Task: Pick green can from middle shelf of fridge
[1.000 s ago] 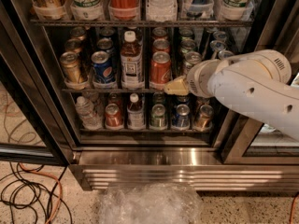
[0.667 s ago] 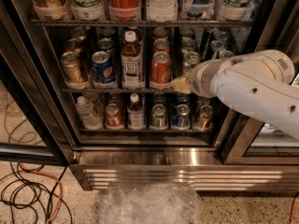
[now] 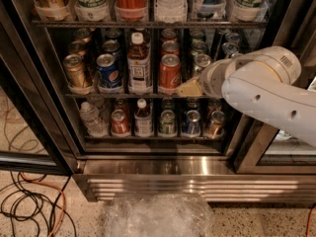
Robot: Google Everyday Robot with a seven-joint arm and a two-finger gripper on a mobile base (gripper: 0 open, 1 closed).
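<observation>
Speckled flooring with loose cables (image 3: 29, 206) fronts the fridge (image 3: 197, 168). On the middle shelf (image 3: 118, 96) stand, left to right, a gold can (image 3: 76, 74), a blue can (image 3: 107, 71), a bottle (image 3: 139, 63), a red can (image 3: 169, 74), then the green can (image 3: 200, 65), partly hidden. The gripper (image 3: 188, 88) sits low at the green can's front, just right of the red can; whether it is open or closed cannot be told. Against the view a second earlier it has shifted a little, suggesting the reach is still going on and the grasp is pending.
</observation>
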